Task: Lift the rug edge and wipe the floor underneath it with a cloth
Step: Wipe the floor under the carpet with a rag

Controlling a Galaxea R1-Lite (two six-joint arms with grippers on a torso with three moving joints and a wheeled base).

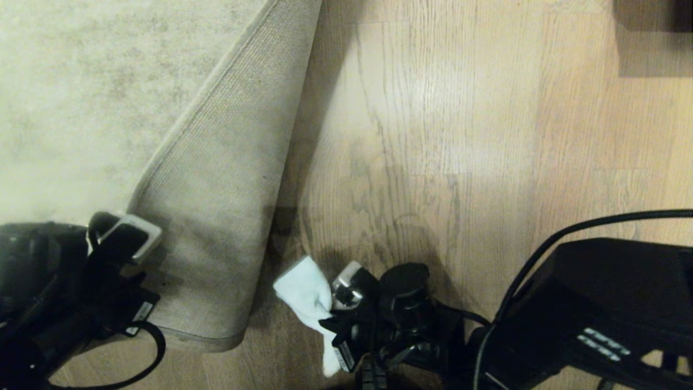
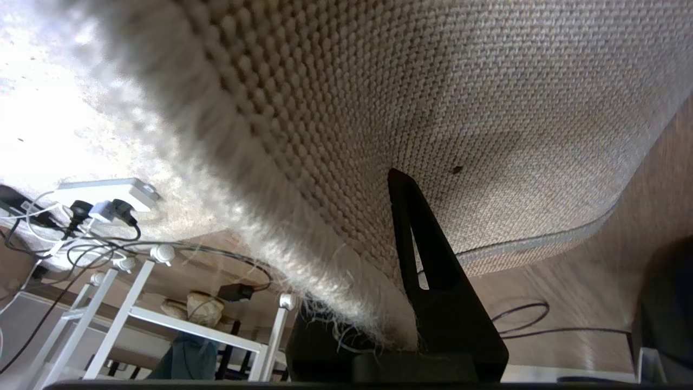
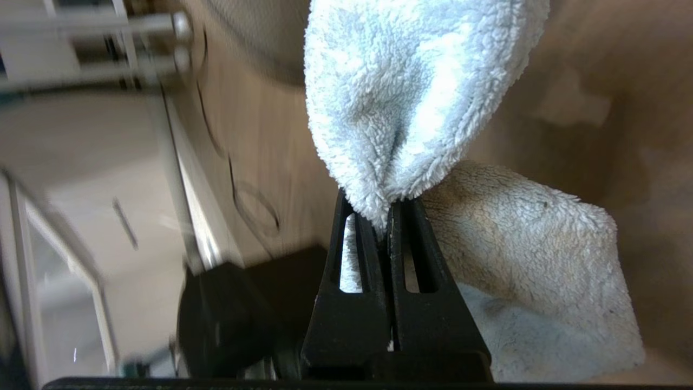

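The rug edge (image 1: 227, 179) is folded back over the rug, so its ribbed tan underside faces up. My left gripper (image 1: 122, 238) is at the near left, shut on that edge. In the left wrist view the gripper (image 2: 371, 227) pinches the rug edge (image 2: 433, 97); one black finger (image 2: 427, 260) lies on the weave and the other is hidden behind the pile. My right gripper (image 1: 331, 317), low at the centre, is shut on the pale cloth (image 1: 304, 295). Its fingers (image 3: 387, 211) clamp a fold of the cloth (image 3: 411, 86). Bare wood floor (image 1: 460, 135) lies beside the fold.
My black right arm and a cable (image 1: 568, 233) fill the near right. A dark object (image 1: 655, 32) sits at the far right corner. Beyond the rug stand a white power strip with plugs (image 2: 103, 195) and a white metal frame (image 2: 135, 303).
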